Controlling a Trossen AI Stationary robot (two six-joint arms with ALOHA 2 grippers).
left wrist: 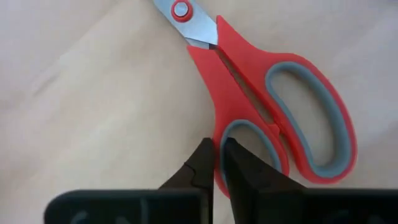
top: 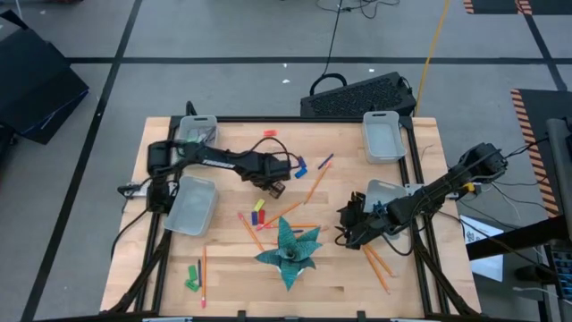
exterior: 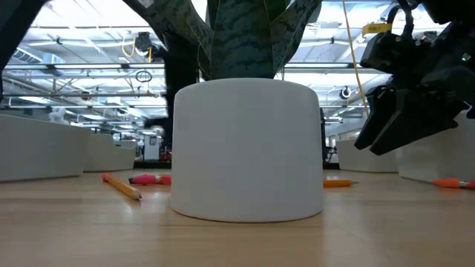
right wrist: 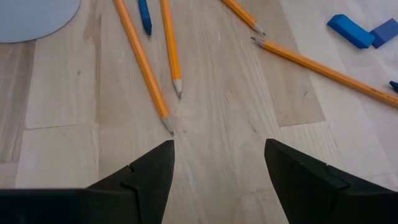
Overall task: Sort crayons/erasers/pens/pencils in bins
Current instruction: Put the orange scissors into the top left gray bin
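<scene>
Left gripper (top: 273, 186): near table centre, toward 11 o'clock of the plant; in the left wrist view its fingers (left wrist: 202, 165) are together, tips pinching the lower loop of the scissors.
Scissors (left wrist: 267, 106): red handles with grey lining, held up off the wood by the left gripper, blades closed.
Right gripper (right wrist: 217, 155): at 3 o'clock of the plant, low over the table, fingers wide apart, nothing between them.
Pencils ahead of right gripper (right wrist: 142, 62): two orange ones side by side, sharpened tips toward the gripper, the longer one's tip nearest the gap; two more (right wrist: 323, 70) lie at an angle, tips meeting near each other.
Pen (right wrist: 144, 15): dark blue, between the two side-by-side pencils, only its end in view.
Blue erasers (right wrist: 351, 31): two blocks touching, beyond the angled pencils.
Other pencils (top: 377, 264): a pair at 4 o'clock of the plant near the right gripper; one (top: 204, 273) at 8 o'clock beside green pieces (top: 192, 277).
Bins: one (top: 382, 136) at 1 o'clock of the table; one (top: 192, 204) at 9 o'clock under the left arm; one (top: 197, 128) at 11 o'clock; one (top: 386, 190) at 3 o'clock, partly hidden by the right arm.
Plant (top: 289, 250): green leaves, in a white pot (exterior: 247, 148) at 6 o'clock of the table.
Low view: a pencil (exterior: 122, 186) and a red piece (exterior: 151, 179) lie left of the pot.
</scene>
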